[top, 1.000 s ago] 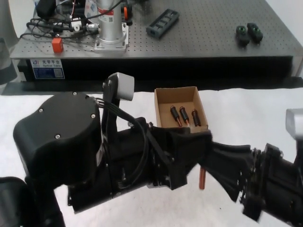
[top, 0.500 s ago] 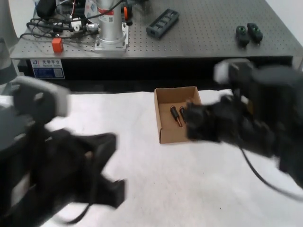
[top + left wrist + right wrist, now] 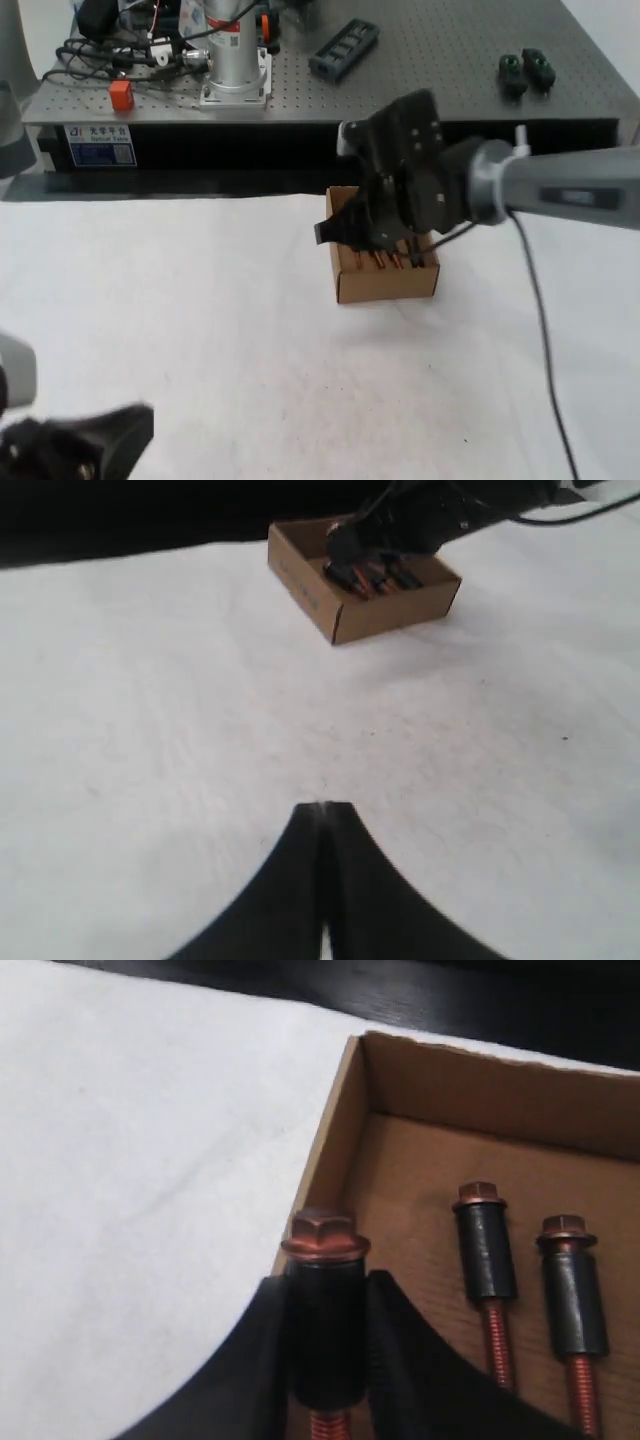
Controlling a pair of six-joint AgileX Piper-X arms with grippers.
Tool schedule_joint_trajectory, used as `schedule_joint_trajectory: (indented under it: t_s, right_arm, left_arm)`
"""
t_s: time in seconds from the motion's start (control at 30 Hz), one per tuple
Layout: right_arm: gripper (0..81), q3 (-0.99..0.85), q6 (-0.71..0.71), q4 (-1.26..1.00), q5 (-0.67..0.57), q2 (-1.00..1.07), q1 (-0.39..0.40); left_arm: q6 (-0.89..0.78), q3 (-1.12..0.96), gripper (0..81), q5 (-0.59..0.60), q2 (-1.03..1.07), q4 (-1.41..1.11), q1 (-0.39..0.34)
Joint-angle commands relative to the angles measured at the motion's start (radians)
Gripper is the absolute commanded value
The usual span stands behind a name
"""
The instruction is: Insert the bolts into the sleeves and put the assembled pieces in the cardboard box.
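**Operator:** Where is the workpiece?

**Technician:** The bolt [image 3: 325, 1238] sits seated in its sleeve [image 3: 325, 1360]. The right gripper [image 3: 325, 1295] is clamped on the sleeve, with the bolt head showing above the fingers. The piece hangs over the rim of the box [image 3: 480, 1090], above one side wall. Two finished pieces [image 3: 487, 1250] lie on the box floor just beside it.

**Operator:** What has changed in the last second?

**Technician:** One second ago both arms were together, well short of the box, with the bolt between them. The right arm has since carried the piece to the box. The left gripper [image 3: 322, 820] has pulled back and now hangs over the cloth [image 3: 200, 330], well apart from the box, fingers pressed together on nothing.

**Operator:** What does that mean for the task?

**Technician:** Insertion of this piece appears complete. Only the drop-off remains. The piece is not yet fully inside the walls, so the arm probably needs to move further over the box floor before the fingers part. Otherwise the piece may catch the wall.
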Motion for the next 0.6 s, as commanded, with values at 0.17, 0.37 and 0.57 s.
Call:
schedule_joint_trajectory:
  t_s: [0.17,0.37,0.57]
  right_arm:
    - [0.7,-0.098,-0.002,0.059,0.03,0.1,-0.036]
    - [30.6,-0.098,0.043,0.062,-0.02,0.064,-0.055]
    - [30.2,-0.046,0.021,0.068,-0.025,-0.076,-0.06]
  left_arm:
    - [-0.131,0.101,0.3,-0.02,-0.019,0.018,0.004]
    - [-0.187,0.124,0.6,-0.02,-0.019,0.023,0.004]
    - [-0.201,0.124,0.6,-0.02,-0.048,0.041,0.004]
